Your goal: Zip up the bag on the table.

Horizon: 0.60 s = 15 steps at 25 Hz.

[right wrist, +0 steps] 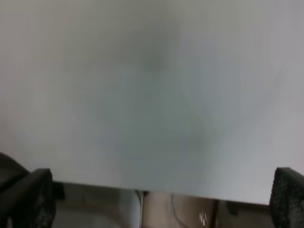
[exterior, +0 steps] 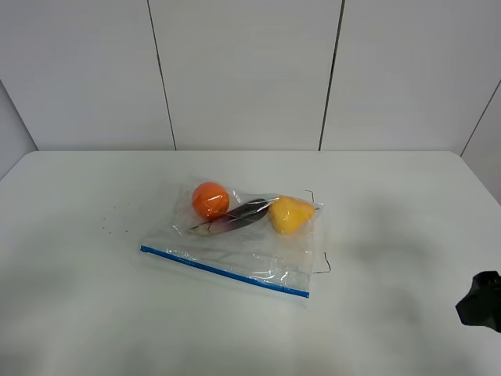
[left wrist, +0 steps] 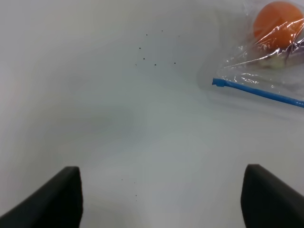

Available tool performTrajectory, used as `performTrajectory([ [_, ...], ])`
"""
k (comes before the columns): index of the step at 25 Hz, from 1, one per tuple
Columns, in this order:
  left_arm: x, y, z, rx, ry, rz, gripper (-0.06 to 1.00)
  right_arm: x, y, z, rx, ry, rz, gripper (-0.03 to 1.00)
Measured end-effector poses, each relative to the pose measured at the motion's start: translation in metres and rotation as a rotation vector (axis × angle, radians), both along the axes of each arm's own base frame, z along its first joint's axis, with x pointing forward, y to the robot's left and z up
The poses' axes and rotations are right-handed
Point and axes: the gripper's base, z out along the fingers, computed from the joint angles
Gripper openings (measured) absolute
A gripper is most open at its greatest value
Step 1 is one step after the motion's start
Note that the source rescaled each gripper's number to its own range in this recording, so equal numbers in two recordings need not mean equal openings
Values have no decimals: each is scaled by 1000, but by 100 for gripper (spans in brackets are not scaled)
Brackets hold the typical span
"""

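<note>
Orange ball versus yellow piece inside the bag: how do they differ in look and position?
The orange ball is round and smooth; the yellow piece is pear-like, tapering toward one end. In the exterior high view, the ball sits at the left end of the bag, the yellow piece at the right end, with a dark purple item lying between them. Both lie at the side of the bag away from the blue zipper strip.
</note>
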Motion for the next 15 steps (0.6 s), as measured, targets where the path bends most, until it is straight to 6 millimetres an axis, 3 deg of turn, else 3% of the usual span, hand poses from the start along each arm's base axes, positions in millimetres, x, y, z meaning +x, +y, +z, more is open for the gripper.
performTrajectory([
  [9,0,0,0,0,0,0,91,-58,-2,20,-35,-394,-19,100],
  [15,0,0,0,0,0,0,91,-77,-2,25,-41,-517,-22,100],
])
